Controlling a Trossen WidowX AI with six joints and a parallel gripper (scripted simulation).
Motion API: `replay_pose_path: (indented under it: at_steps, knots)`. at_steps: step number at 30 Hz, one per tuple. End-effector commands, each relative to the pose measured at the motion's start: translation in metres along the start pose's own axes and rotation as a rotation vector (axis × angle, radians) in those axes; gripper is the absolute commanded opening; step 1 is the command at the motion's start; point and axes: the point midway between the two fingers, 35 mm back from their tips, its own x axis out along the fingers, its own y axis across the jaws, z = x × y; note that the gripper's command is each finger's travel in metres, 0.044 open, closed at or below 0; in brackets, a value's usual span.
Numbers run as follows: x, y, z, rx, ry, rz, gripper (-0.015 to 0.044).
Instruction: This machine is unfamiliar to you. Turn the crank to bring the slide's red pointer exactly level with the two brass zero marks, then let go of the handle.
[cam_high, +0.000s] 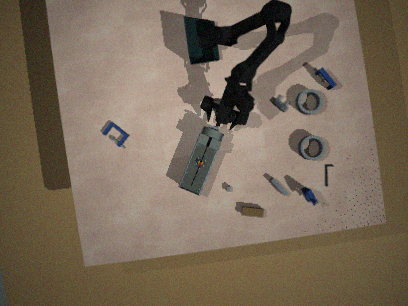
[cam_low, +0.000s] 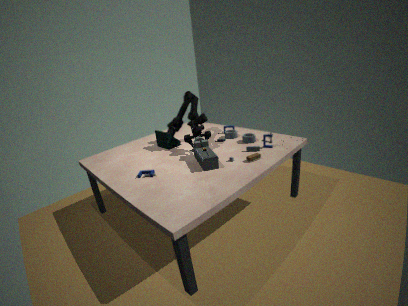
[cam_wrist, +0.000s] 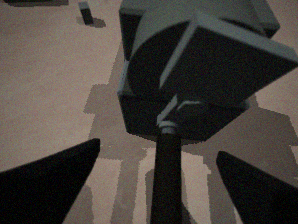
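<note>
The grey machine (cam_high: 188, 180) (cam_low: 208, 162) stands on the table, with a dark slot along its top. The red pointer (cam_high: 200, 163) (cam_low: 204, 149) sits partway along this slot; brass shows beside it, but its exact level against the marks is too small to tell. In the wrist view the crank's broad grey arm (cam_wrist: 230, 62) hangs over the machine's end, and its black handle (cam_wrist: 168, 180) points toward the camera. My gripper (cam_high: 220, 124) (cam_low: 200, 141) (cam_wrist: 158, 150) is open, at the crank end. Its fingers stand apart on both sides of the handle, with nothing gripped. The pointer is outside the wrist view.
Two grey rings (cam_high: 309, 101) (cam_high: 312, 147), blue clamps (cam_high: 326, 78) (cam_high: 309, 195), a hex key (cam_high: 326, 175) and a wooden block (cam_high: 252, 211) lie right of the machine in the top view. A small grey piece (cam_high: 227, 187) lies nearer. Another blue clamp (cam_low: 146, 173) lies on the other side.
</note>
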Motion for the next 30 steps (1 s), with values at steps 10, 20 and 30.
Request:
replay_pose_path:
  at_steps: [10,20,30]
  knots:
    - [0.0036,-0.0043,-0.0067,0.006,0.008,-0.011,0.0204]
    - [0.0036,-0.0043,-0.0067,0.006,0.008,-0.011,0.0]
    - [0.0029,-0.0007,-0.0056,0.006,0.008,-0.011,0.0]
